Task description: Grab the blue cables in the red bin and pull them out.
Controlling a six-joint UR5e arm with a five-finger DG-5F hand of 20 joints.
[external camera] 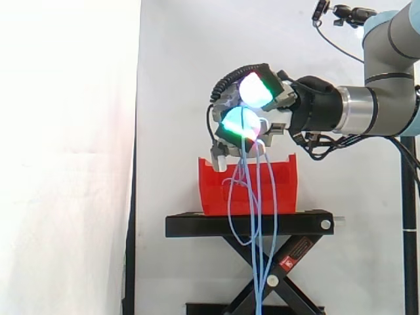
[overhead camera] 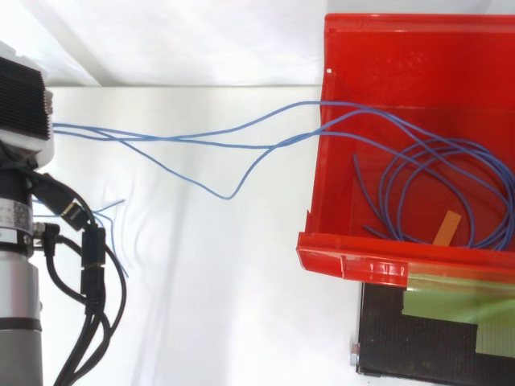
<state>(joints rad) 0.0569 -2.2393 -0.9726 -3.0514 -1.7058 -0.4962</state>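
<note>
Hand [external camera: 281, 108]: fingers were curled round the cables [overhead camera: 434, 173], well out to the side of the bin [external camera: 213, 190]. Loops lay inside (several). You risked them snagging the rim and dragging the bin off the stand's [external camera: 197, 226] edge.

I see a black stand [external camera: 249, 224] with crossed legs, a white curtain [external camera: 65, 164] behind it, a black pole [external camera: 409, 262] at the right edge.

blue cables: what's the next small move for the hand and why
Probably draw the hand farther from the red bin. It is shut on the blue cables, which stretch out over the bin's wall, but several loops lie coiled inside.
</note>
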